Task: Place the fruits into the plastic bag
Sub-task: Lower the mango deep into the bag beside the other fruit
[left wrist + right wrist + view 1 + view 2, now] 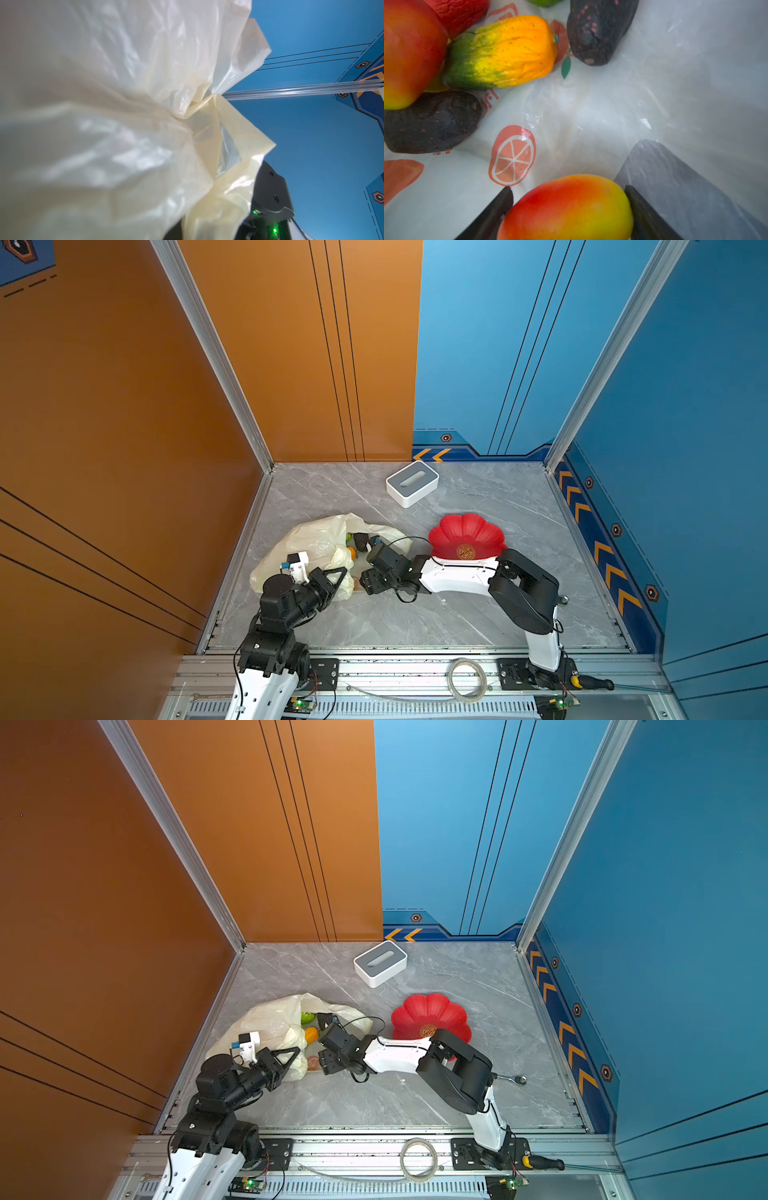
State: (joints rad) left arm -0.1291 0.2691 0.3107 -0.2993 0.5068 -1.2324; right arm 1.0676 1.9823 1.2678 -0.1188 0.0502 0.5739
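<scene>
Only the right wrist view shows the right gripper (569, 193) clamping a mango (566, 209) inside the plastic bag (591, 116); the left gripper (343, 572) pinches its rim.

Grey marble table (415, 622), seen from above; a crumpled cream bag (307, 535) lies at left; a white-and-grey box (412, 483) near the back; a red dish (465, 531) at right; a small ratchet (515, 1077) nearer the right edge.

- Robot lab test cell.
- Aluminium posts (216, 364) frame printed walls: orange panel (104, 406), blue panel (478, 344).
- Two robot arms (457, 576) bolted to a slotted rail (395, 670) at the edge of a marble-look table (415, 622).
- Bare circuit board (301, 703) lit green, tape roll (467, 684) and screwdriver (590, 684) on the rail.
</scene>
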